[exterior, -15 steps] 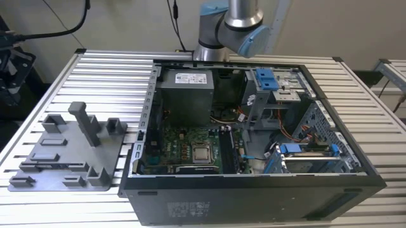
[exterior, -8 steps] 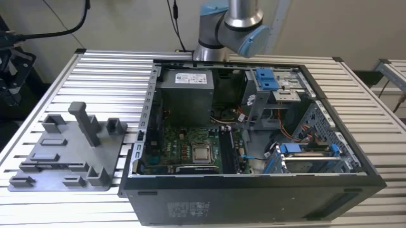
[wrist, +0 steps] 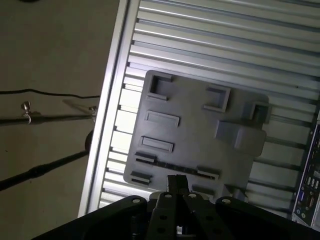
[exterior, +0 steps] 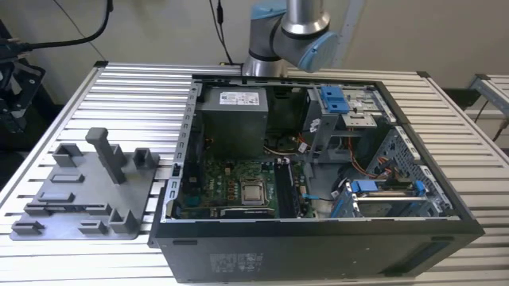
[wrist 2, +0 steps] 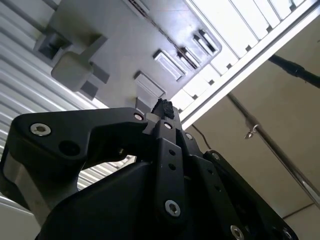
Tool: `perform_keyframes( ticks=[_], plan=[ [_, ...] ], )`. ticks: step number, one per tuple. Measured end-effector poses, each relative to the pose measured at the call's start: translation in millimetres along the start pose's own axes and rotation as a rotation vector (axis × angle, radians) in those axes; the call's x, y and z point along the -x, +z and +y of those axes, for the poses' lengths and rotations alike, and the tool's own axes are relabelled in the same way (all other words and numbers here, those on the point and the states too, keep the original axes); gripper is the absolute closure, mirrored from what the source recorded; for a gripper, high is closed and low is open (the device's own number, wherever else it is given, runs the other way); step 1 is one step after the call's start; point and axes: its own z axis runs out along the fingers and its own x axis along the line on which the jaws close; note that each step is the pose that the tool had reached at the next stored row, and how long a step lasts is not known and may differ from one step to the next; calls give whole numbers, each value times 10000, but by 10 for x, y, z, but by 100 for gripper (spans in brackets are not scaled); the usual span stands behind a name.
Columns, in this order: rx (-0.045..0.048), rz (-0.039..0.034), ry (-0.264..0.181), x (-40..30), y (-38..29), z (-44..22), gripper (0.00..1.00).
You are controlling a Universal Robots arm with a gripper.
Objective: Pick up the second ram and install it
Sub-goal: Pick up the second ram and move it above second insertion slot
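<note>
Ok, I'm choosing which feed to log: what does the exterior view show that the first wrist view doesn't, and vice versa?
Exterior view: the motherboard and power supply inside the case. First wrist view: the end effector over the fixture, plus a dark cable on the floor. Shared: the grey fixture on the slatted table.

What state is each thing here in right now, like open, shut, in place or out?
Computer case, lying on its side, open on top.
Second ram, edge-on in a slot of the grey fixture, not gripped.
Pincer, shut, hovering above the grey fixture.
Processor, uncovered on the board inside the case.
</note>
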Motion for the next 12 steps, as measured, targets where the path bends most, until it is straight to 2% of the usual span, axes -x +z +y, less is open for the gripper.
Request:
perform_keyframes(
  ticks=[12],
  plan=[
    [-36, 14, -659, 1, 1, 0, 89]
  ],
)
